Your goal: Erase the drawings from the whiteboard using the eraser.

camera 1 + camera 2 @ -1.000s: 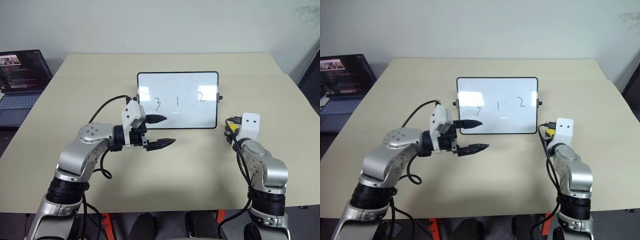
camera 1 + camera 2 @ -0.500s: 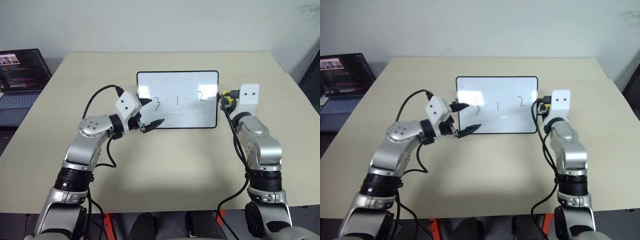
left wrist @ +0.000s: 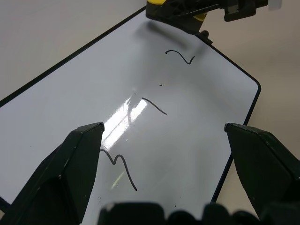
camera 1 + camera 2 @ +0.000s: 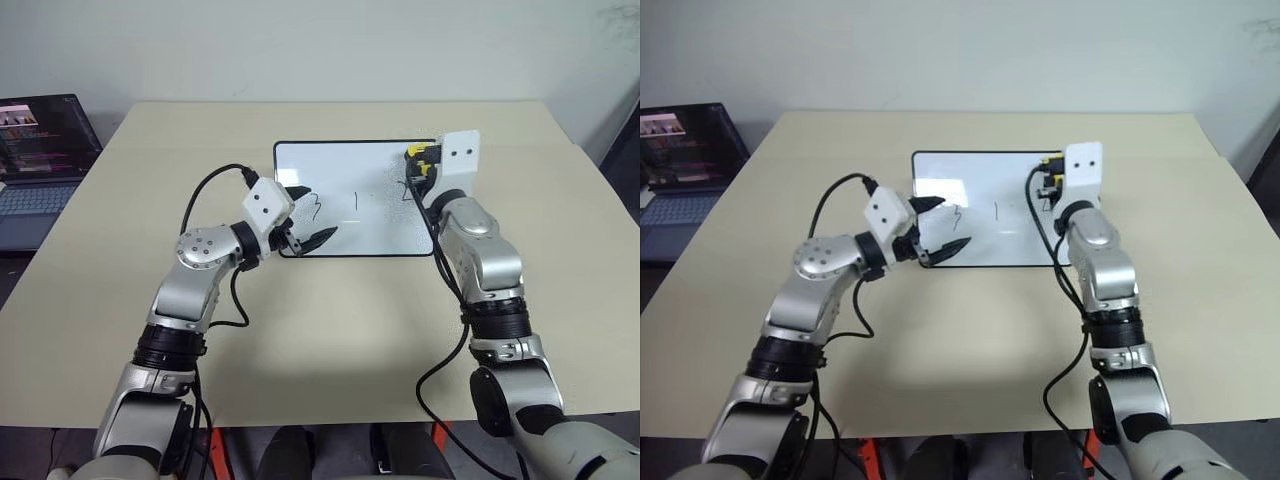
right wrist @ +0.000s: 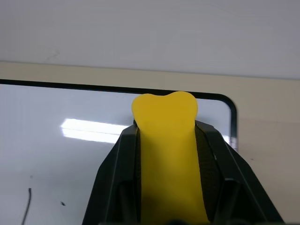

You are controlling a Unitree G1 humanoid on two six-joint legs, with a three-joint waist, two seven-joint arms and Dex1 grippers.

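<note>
Left eye view: whiteboard [image 4: 370, 225] standing upright on the beige table [image 4: 330, 330], black-framed, carrying the drawings [image 4: 355, 201] in a row. Left gripper [image 4: 312, 218] at the board's left edge, its two black fingers spread apart over the lower-left corner, nothing between them; the leftmost mark lies just beyond its tips. Right gripper [image 4: 417, 164] over the board's upper-right corner, fingers pressed on the eraser [image 4: 415, 151], whose yellow body shows just ahead of the white wrist housing; the rightmost mark lies just below and beside it. Open laptop [image 4: 40, 160] well off to the left of the left gripper, beyond the table edge.

Right eye view: same arrangement; left gripper open at the board's left edge, right gripper with the yellow block at the upper-right corner.

Left wrist view: two dark fingers [image 3: 77, 161] standing wide apart, the glossy board between and beyond them. Three thin marks run away from the gripper in a line, the nearest close to one fingertip. At the far end, the right gripper with the yellow block hangs just past the last mark, over the board's corner.

Right wrist view: eraser clamped between the dark fingers [image 5: 115, 161], its rounded yellow end projecting ahead of them toward the board's upper rounded corner. Whether it touches the surface cannot be told. One thin mark [image 5: 28, 206] shows off to the side.
</note>
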